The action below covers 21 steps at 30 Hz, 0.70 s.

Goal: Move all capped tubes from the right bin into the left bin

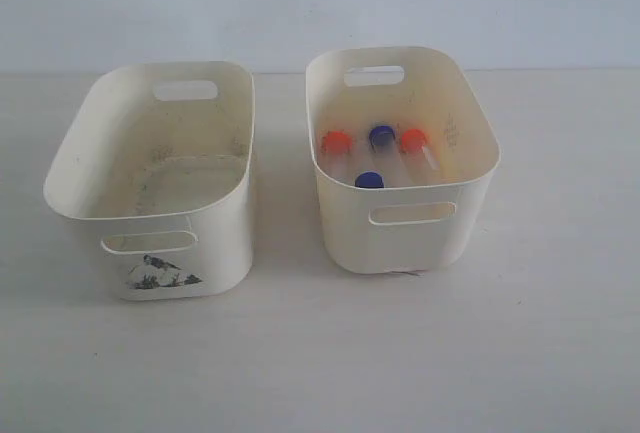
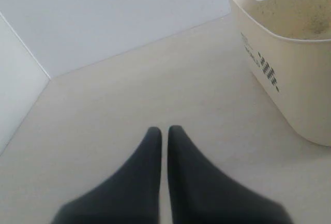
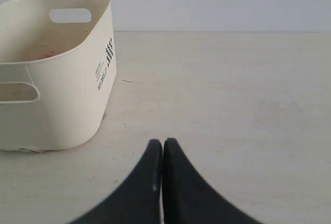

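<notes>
The right bin (image 1: pixel 478 215) holds several capped tubes lying on its bottom: two with orange caps (image 1: pixel 336 141) (image 1: pixel 413 138) and two with blue caps (image 1: pixel 382 135) (image 1: pixel 369 180). The left bin (image 1: pixel 225 243), with a dark torn sticker (image 1: pixel 160 273), stands beside it with nothing in it. Neither arm shows in the exterior view. My left gripper (image 2: pixel 164 128) is shut over bare table, well short of a cream bin wall with a checkered mark (image 2: pixel 300 79). My right gripper (image 3: pixel 162 141) is shut and holds nothing, off to the printed side of the right bin (image 3: pixel 77 105).
A pale wall runs behind both bins (image 1: pixel 320 3). The pale tabletop (image 1: pixel 320 353) stretches in front of the bins and out to both sides. A narrow gap separates the two bins.
</notes>
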### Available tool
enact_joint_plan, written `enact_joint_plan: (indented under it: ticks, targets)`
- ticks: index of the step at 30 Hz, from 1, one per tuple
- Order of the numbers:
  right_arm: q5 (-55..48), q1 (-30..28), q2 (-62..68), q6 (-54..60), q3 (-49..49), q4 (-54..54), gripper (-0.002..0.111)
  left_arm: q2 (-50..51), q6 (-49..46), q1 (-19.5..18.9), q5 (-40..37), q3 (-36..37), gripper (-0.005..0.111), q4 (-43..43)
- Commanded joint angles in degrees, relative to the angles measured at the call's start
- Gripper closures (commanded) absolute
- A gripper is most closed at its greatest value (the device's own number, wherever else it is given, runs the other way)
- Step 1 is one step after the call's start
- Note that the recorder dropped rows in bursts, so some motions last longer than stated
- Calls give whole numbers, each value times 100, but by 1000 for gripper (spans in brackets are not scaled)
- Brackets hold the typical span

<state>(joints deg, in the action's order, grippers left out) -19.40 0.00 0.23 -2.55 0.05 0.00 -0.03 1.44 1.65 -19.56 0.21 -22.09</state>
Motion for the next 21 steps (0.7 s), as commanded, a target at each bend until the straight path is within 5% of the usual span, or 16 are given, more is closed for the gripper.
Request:
enact_joint_plan:
  ticks: [1, 14, 21]
  targets:
    - [41, -7, -23, -2, -5, 0, 109, 3, 54, 24, 20, -21, 102, 16]
    - [309, -7, -23, 20, -5, -40, 109, 3, 54, 24, 20, -21, 102, 16]
    - [1882, -7, -23, 20, -5, -40, 109, 3, 54, 24, 20, -21, 102, 16]
